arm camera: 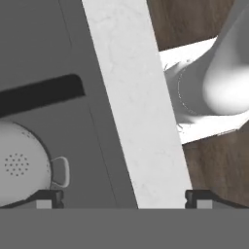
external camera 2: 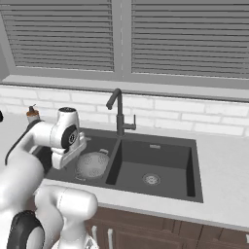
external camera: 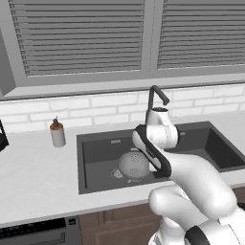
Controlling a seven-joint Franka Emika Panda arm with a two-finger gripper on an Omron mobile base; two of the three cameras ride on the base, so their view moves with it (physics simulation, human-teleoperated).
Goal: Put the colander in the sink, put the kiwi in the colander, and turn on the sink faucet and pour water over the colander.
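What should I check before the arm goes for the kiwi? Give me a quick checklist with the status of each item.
1. Colander in the sink's left basin: ok.
2. Colander upright: ok, it sits open side up.
3. Gripper open and empty: ok.
4. Kiwi located: cannot tell.
5. Sink faucet off, no stream: ok.
6. Soap bottle apart from the sink, on the counter: ok.

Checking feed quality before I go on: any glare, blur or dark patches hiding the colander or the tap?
Left base view: even, flat light, no glare; the arm covers part of the colander. Right base view: tap crisp against the tiles, sink walls dark but readable. Hand view: sharp, colander cut off at the left edge, a dark shadow band above it.
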